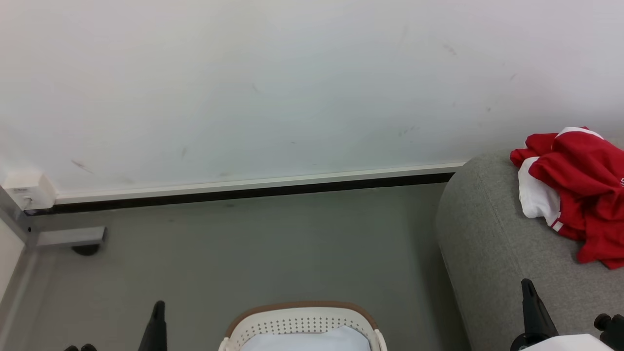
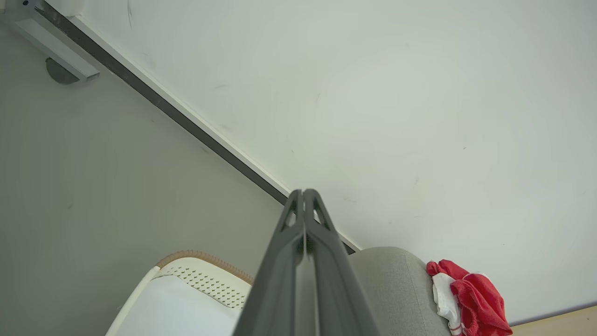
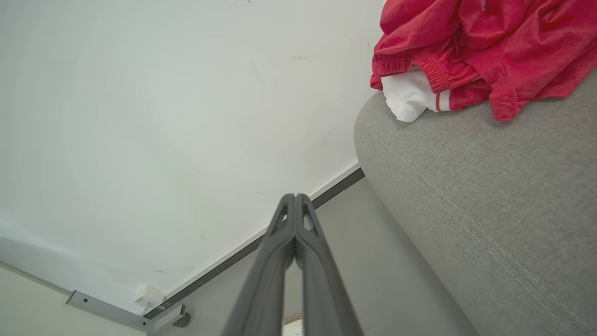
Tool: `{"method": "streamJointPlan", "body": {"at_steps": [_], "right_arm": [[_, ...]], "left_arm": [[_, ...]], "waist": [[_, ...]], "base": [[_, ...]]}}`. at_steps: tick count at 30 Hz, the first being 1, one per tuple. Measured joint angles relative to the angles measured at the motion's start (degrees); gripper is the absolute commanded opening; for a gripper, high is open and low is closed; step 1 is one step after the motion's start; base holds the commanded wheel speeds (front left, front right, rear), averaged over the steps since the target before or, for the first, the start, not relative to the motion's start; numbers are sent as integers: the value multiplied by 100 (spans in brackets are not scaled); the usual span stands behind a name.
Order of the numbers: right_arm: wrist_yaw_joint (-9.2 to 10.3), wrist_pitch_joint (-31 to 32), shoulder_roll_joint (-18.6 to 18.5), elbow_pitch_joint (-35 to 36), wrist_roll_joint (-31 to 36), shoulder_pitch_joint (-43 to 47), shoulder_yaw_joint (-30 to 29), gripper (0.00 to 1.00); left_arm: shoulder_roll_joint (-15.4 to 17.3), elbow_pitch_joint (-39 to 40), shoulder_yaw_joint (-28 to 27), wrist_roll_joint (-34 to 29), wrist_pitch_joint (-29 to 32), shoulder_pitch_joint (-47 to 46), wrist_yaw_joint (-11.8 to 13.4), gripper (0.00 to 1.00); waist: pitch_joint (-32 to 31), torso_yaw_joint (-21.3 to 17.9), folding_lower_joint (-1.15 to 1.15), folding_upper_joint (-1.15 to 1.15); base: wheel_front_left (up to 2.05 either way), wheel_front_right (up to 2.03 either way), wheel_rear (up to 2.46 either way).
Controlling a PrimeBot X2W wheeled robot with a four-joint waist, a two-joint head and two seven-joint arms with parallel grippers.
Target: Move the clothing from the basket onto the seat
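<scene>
The red and white clothing [image 1: 577, 187] lies bunched on top of the grey seat [image 1: 492, 253] at the right; it is also the clothing [image 2: 466, 298] and clothing [image 3: 471, 51] of the wrist views. The white basket [image 1: 302, 324] with its tan rim stands on the floor at the bottom centre, showing white lining and no garment in the part I see. My left gripper [image 1: 158, 308] is low at the left, fingers pressed together and holding nothing [image 2: 304, 193]. My right gripper [image 1: 527, 287] sits beside the seat's front, also shut on nothing [image 3: 295, 198].
A white wall with a dark skirting strip [image 1: 253, 191] runs behind the grey floor. A metal bracket and a white socket box [image 1: 29, 191] sit in the left corner. Open floor lies between the basket and the wall.
</scene>
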State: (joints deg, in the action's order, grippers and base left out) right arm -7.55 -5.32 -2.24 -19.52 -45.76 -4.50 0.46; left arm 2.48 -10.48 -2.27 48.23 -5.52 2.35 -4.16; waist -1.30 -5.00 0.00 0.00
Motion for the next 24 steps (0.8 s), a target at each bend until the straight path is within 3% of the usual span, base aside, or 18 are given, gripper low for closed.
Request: {"method": "streamJointPlan", "body": {"at_steps": [24], "right_arm": [[0, 399, -47, 148, -1650, -101, -223, 0]], "left_arm": [[3, 56, -151, 1527, 422, -268, 63, 0]], "waist": [[31, 137, 0, 0]], "base": [[0, 0, 0]]}}
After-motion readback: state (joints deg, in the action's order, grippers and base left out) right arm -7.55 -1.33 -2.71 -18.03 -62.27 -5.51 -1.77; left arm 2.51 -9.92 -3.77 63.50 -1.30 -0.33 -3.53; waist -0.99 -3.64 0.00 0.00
